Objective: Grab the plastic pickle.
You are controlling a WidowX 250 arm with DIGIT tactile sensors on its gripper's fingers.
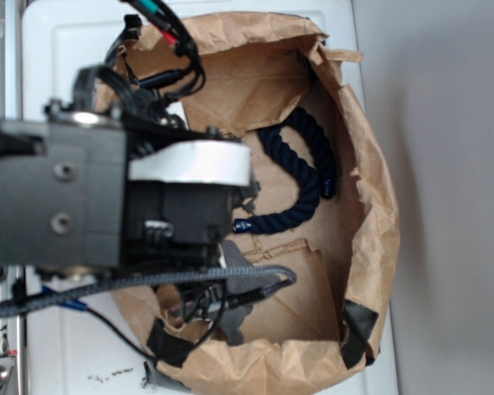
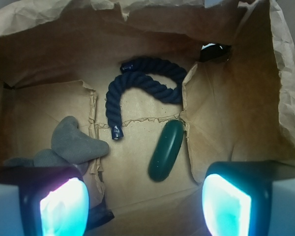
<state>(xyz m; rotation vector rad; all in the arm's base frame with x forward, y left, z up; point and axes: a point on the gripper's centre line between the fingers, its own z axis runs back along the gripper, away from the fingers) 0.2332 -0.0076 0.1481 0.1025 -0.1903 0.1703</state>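
Viewing the exterior camera, I am seeing the arm (image 1: 107, 197) covering the paper bag (image 1: 370, 189); the navy rope (image 1: 300, 177) shows, the pickle does not. On the wrist camera, the gripper (image 2: 145, 204) is hanging released above the bag floor, and the plastic pickle (image 2: 166, 150) is lying between its fingers, just below the rope, right of the grey plush elephant (image 2: 73, 142).

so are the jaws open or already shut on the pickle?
Open. In the wrist view the gripper shows a wide gap between its two fingers, and the plastic pickle lies untouched on the paper beyond them.

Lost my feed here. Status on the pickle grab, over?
Gripper open, empty, above the bag floor. Plastic pickle lying free between the fingers' line. Navy rope beyond it, grey plush left; neither blocking.
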